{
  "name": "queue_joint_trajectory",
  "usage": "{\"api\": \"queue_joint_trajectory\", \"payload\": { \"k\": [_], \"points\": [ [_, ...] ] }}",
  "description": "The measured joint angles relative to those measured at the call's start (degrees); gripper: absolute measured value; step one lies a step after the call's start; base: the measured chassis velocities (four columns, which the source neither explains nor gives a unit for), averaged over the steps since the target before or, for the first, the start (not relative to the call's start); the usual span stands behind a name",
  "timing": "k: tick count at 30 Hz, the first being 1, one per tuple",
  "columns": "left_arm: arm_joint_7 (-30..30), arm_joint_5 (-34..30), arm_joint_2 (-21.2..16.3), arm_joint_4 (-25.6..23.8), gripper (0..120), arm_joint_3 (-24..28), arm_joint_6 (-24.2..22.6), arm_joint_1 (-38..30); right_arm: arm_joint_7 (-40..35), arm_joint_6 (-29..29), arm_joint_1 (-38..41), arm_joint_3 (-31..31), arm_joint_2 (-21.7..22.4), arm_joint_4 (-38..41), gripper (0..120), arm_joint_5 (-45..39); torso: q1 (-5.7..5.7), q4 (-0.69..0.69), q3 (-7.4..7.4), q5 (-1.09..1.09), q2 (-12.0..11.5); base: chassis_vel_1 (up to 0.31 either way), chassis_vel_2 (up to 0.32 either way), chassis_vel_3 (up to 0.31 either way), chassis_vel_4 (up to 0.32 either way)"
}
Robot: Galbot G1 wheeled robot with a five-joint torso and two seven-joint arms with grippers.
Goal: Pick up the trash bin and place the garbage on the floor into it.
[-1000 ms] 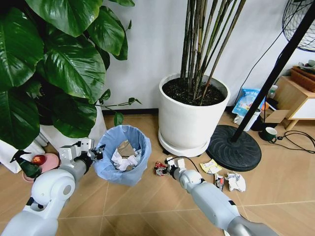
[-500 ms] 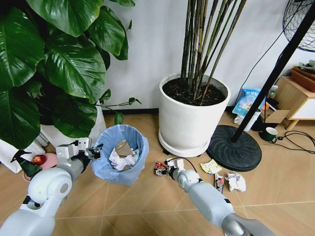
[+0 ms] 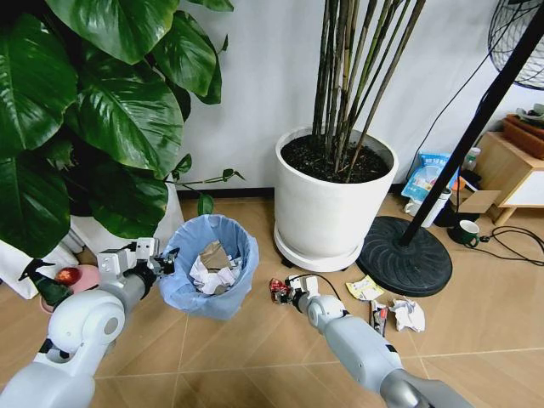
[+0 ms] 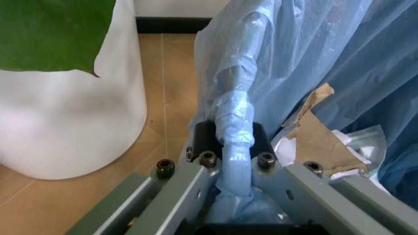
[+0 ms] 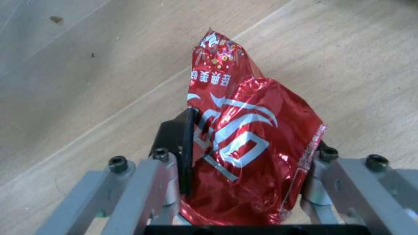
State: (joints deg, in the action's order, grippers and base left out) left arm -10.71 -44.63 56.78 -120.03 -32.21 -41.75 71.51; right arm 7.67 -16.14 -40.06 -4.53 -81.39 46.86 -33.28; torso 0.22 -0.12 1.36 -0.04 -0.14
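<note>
My head camera looks forward and down at the floor (image 3: 255,357). My wrist cameras sit close: the left shares the trash bin (image 4: 339,73), the right the floor.

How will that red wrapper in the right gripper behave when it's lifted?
The red wrapper is creased foil, so probably very light and floppy. Its glossy surface may slip, though the right gripper is closing across its middle. It likely won't roll if dropped.

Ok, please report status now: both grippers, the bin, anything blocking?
Left gripper shut on trash bin rim. Right gripper closing on red wrapper, low over floor. Big white plant pot close behind; path to bin open.
</note>
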Motion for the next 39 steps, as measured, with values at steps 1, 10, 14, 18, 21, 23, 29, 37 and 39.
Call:
{"api": "queue_joint_trajectory", "payload": {
  "k": [1, 10, 14, 18, 21, 23, 29, 37, 39],
  "points": [
    [0.00, 0.00, 0.00, 0.00, 0, 0.00, 0.00, 0.00, 0.00, 0.00, 0.00, 0.00, 0.00, 0.00, 34, 0.00, 0.00, 0.00, 0.00, 0.00, 0.00, 0.000, 0.000, 0.000, 0.000],
    [1.11, 0.01, -0.12, 0.01, 0, -0.03, 0.00, 0.23, -0.74, -0.41, -3.10, 1.18, 2.54, 6.69, 33, -0.32, 0.00, -0.02, 0.02, -0.03, 0.00, 0.000, 0.000, 0.000, 0.000],
    [1.69, 0.04, -0.40, 0.20, 0, -0.02, 0.00, 0.58, -1.44, -0.84, -5.74, 2.00, 4.93, 12.95, 33, -1.74, 0.01, -0.02, 0.02, -0.02, 0.00, 0.000, 0.000, 0.000, 0.000],
    [2.86, 0.23, -0.80, 1.13, 0, -0.13, 0.00, 0.94, -1.73, -0.43, -8.31, 4.26, 7.32, 21.03, 33, -1.53, 0.00, -0.01, 0.01, 0.00, 0.00, 0.000, 0.000, 0.000, 0.000],
    [3.61, 0.25, -1.24, 2.00, 0, -0.12, 0.00, 0.93, -1.79, -0.52, -9.49, 5.69, 8.57, 25.59, 33, -1.99, 0.00, -0.01, 0.01, -0.01, 0.00, 0.000, 0.000, 0.000, 0.000],
    [3.94, 0.26, -1.68, 2.53, 0, 0.08, 0.01, 0.87, -1.85, -0.77, -10.47, 6.67, 9.63, 28.79, 33, -2.78, 0.00, 0.00, 0.00, 0.00, 0.00, 0.000, 0.000, 0.000, 0.000],
    [4.91, 0.02, -3.62, 5.00, 0, 1.91, 0.04, -0.60, -2.24, -1.42, -14.79, 11.58, 14.48, 42.36, 33, -5.70, 0.01, -0.02, 0.01, 0.00, 0.00, 0.000, 0.000, 0.000, 0.000],
    [5.71, -0.47, -4.20, 6.44, 0, 3.97, 0.04, -2.73, -4.44, -3.01, -18.66, 15.65, 20.25, 60.03, 31, -13.04, 0.00, -0.02, 0.00, 0.00, 0.00, 0.000, 0.000, 0.000, 0.000],
    [6.08, -0.49, -4.17, 6.66, 0, 4.35, 0.04, -3.17, -4.82, -3.29, -18.50, 15.67, 20.91, 62.09, 31, -14.26, 0.00, -0.02, 0.01, -0.01, 0.00, 0.000, 0.000, 0.000, 0.000]
  ]
}}
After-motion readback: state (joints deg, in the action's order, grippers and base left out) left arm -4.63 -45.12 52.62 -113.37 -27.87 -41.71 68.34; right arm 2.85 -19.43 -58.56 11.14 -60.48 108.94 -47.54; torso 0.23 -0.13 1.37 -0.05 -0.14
